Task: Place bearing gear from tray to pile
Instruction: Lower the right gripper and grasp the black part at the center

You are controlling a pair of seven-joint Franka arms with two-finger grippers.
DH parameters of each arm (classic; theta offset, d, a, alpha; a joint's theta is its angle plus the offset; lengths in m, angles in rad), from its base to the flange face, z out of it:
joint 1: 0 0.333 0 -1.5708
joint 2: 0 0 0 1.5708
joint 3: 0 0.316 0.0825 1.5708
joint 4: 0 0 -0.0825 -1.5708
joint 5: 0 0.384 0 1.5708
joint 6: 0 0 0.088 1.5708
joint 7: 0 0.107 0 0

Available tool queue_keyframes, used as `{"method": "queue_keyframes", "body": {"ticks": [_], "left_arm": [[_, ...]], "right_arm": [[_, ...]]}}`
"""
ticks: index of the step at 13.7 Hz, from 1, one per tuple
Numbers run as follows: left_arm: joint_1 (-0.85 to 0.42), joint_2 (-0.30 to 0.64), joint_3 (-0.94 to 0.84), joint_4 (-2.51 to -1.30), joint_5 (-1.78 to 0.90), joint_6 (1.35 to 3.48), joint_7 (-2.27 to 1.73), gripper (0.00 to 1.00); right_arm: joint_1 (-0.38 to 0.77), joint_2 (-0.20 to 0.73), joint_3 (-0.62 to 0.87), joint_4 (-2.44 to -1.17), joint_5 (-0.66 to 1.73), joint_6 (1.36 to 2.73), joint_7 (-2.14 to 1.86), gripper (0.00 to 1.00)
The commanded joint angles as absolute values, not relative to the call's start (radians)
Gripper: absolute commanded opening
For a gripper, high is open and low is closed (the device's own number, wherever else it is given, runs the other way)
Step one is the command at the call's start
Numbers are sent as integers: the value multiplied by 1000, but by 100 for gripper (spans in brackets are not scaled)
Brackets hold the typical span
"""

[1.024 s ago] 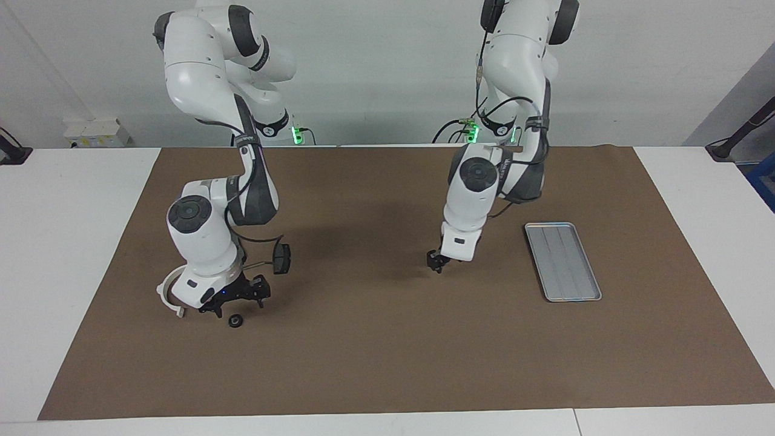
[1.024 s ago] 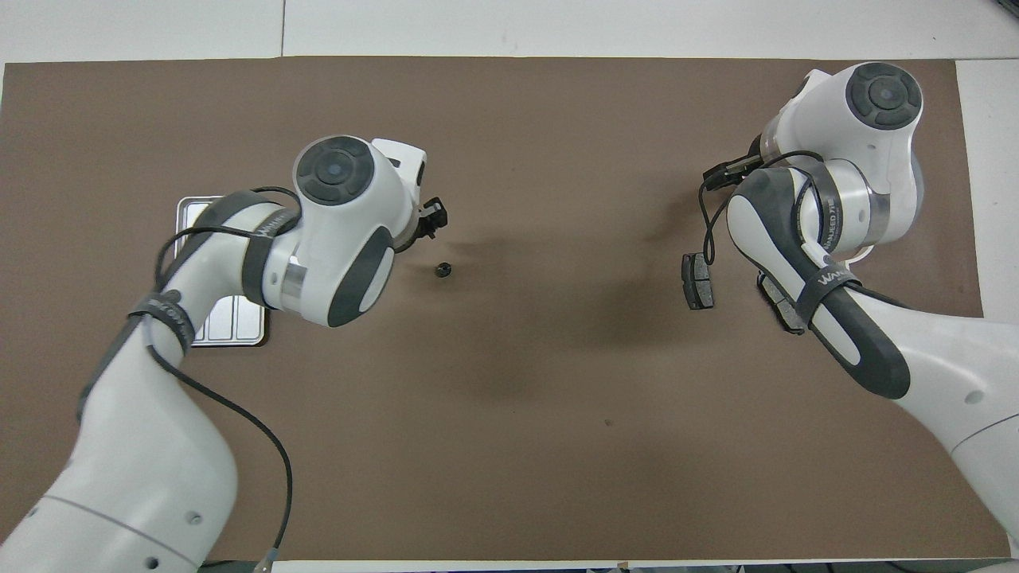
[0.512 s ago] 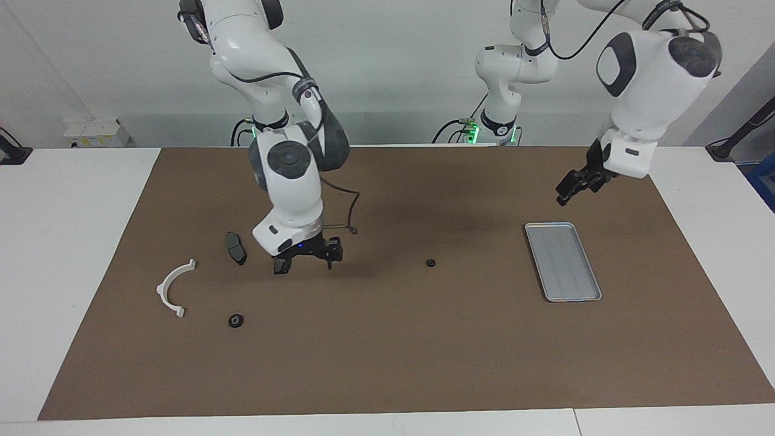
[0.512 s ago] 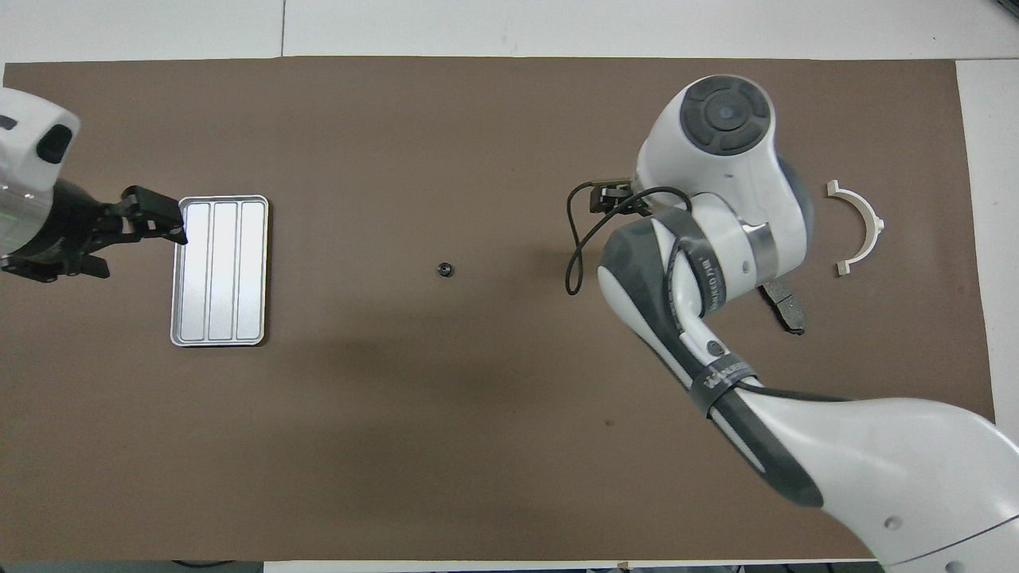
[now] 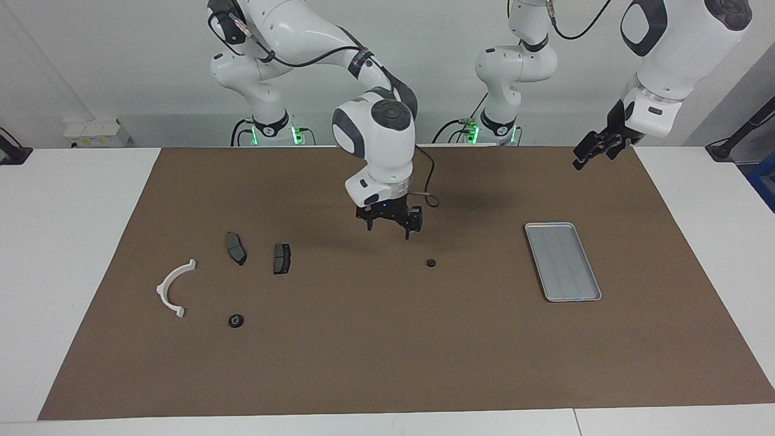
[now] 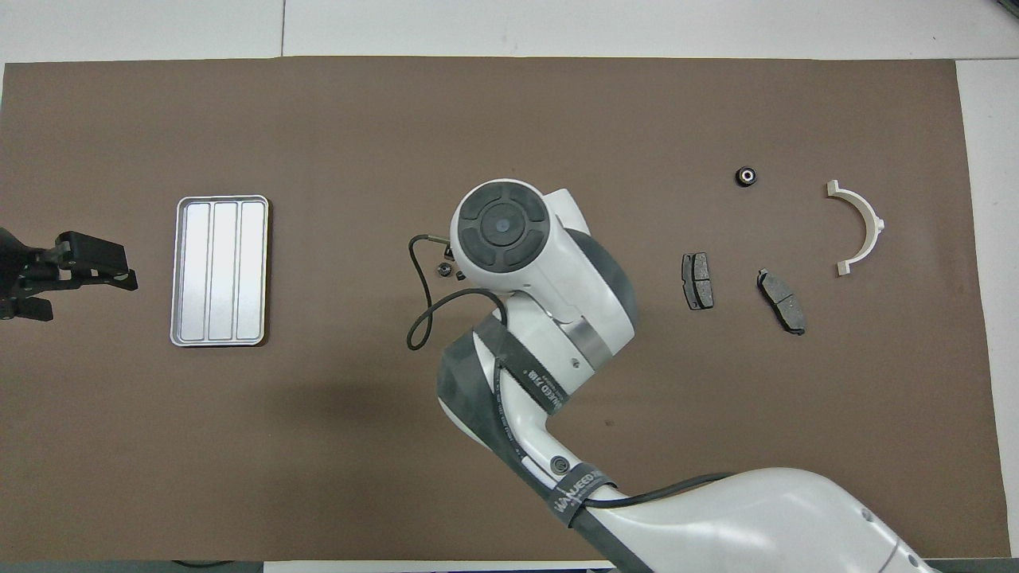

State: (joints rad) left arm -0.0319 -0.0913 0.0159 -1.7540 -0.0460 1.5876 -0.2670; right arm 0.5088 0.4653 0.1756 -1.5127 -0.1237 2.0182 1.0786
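Brown matting [image 5: 387, 369] is covering the white table [image 5: 72, 242], and nearest the robots the left gripper [image 5: 596, 149] is waiting up in the air over the mat's edge at the left arm's end; its fingers are spread wide. A little farther out, the right gripper [image 5: 391, 221] is hanging with its fingers spread over the middle of the mat, empty and close beside the bearing gear [image 5: 430, 263]. That gear is lying flat on the mat itself, not in the tray [image 5: 563, 260], which is sitting bare toward the left arm's end. Toward the right arm's end the pile is lying loose: two brake pads [image 5: 235, 247] [image 5: 281, 258], the white bracket [image 5: 162, 289] and, farthest from the robots, a second bearing gear [image 5: 235, 320]. The step in hand is probably the pick. The right gripper should be centring over the small gear before descending and coming straight down with its fingers wide. It should be closing across the outer rim only once the tips are level with it, since so low and round a part could squirt sideways. It should then be lifting clear before travelling toward the pile, well apart from the pads. In the overhead view, a dark strap [image 6: 581, 487] on the right arm is carrying white lettering that seems to read "WANJEED"; the rest is too small to read.
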Motion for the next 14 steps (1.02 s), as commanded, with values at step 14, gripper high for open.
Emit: {"method": "queue_keyframes", "body": {"ticks": [14], "left_arm": [[-25, -20, 5, -1694, -54, 1597, -221, 100]], "right_arm": [[606, 836, 167, -1161, -213, 2025, 1195, 100]]}}
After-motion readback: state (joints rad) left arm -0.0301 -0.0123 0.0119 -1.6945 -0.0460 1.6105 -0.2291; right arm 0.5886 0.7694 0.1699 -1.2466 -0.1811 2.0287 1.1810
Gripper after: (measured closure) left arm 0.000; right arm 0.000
